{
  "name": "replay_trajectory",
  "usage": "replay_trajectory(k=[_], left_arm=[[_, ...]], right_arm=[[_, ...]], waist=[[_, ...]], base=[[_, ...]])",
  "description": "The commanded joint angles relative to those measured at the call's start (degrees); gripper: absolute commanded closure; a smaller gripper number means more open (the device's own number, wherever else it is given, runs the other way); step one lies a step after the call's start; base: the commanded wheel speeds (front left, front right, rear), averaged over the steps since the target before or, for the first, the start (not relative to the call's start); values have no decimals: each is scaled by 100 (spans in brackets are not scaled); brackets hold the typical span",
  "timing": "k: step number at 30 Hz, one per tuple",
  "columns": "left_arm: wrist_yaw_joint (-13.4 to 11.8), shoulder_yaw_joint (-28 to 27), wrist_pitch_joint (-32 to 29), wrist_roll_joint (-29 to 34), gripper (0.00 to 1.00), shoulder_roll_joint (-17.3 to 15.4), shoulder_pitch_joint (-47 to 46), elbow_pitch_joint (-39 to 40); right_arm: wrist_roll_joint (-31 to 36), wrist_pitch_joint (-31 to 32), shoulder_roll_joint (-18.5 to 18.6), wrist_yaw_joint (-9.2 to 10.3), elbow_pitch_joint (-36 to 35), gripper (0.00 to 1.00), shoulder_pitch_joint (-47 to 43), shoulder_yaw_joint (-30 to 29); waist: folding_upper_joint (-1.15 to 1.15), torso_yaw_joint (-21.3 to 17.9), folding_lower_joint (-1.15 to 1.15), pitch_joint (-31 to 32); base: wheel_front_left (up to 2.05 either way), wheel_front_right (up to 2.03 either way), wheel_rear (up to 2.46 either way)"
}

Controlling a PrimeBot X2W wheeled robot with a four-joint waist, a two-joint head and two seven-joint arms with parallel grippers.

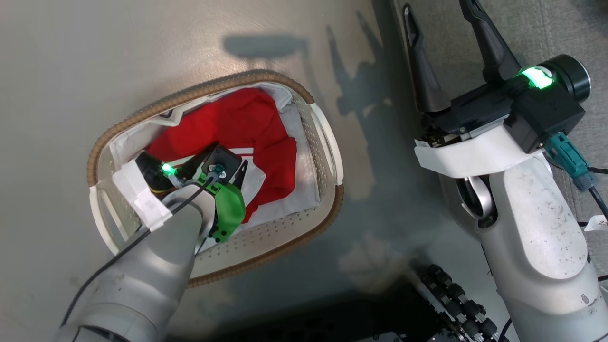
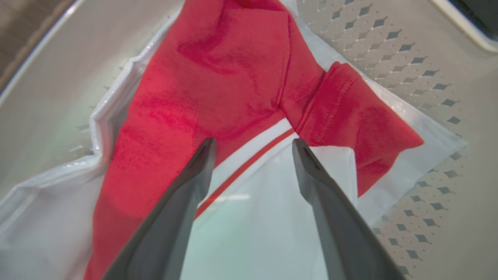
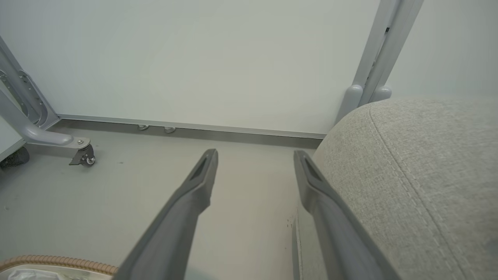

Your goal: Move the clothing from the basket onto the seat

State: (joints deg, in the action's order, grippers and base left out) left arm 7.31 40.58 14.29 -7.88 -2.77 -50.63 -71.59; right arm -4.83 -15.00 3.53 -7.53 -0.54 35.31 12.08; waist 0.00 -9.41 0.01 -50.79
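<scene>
- My left arm (image 1: 142, 266) reaches from the lower left, forearm slanting down into the basket (image 1: 214, 87), with the wrist bent so the fingers point at its bottom.
- My left gripper (image 2: 253, 144) is spread wide and holds nothing. In the left wrist view its two dark fingers (image 2: 183, 210) frame a white band with a thin red stripe, and I cannot tell whether the tips touch the cloth.
- The clothing (image 1: 237, 123) lies inside the basket, crumpled and bright red. It fills the far half and trails toward the right wall.
- Close up, the red fabric shows a stitched seam, a folded hem to the right of my fingers and a white panel below the stripe.
- The white liner (image 2: 424, 149) shows under the garment's right edge, against the perforated basket wall.
- The basket stands on the pale floor (image 1: 95, 57), with its brown woven rim running around the white plastic.
- My right arm (image 1: 536, 223) rises at the right, well apart from the basket.
- My right gripper (image 1: 438, 6) is open and empty, its fingers pointing up the head view over the floor just beside the seat (image 3: 420, 163).
- The seat is grey woven upholstery with a rounded corner and a stitched seam, and it lies bare.
</scene>
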Motion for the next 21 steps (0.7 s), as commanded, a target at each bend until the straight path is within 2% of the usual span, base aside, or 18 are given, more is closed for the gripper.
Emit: replay_trajectory(k=[1, 12, 13, 14, 15, 21], left_arm=[[10, 98, -35, 125, 0, -90, -183, -50], [17, 559, -732, 413, 0, -253, -510, -221], [19, 609, -786, 420, 2, -260, -505, -226], [20, 635, -785, 403, 33, -257, -496, -227], [21, 653, -783, 363, 100, -247, -476, -228], [23, 825, -514, 192, 100, -157, -126, -230]], right_arm=[[31, -27, 0, 8, -43, 0, 91, 14], [75, -27, -7, 8, -139, 0, 151, 74], [73, -27, -8, 8, -131, 0, 159, 77], [73, -27, -7, 8, -120, 0, 165, 73], [76, -27, -5, 8, -105, 0, 168, 65], [18, -27, 7, 8, 47, 0, 149, 101]], waist=[[0, -57, -1, -177], [0, -74, -1, -349], [0, -74, -1, -341], [0, -69, -1, -331], [0, -60, -1, -310], [0, -35, -1, 48]], base=[[0, 0, 0], [0, 0, 0], [0, 0, 0], [0, 0, 0], [0, 0, 0], [0, 0, 0]])
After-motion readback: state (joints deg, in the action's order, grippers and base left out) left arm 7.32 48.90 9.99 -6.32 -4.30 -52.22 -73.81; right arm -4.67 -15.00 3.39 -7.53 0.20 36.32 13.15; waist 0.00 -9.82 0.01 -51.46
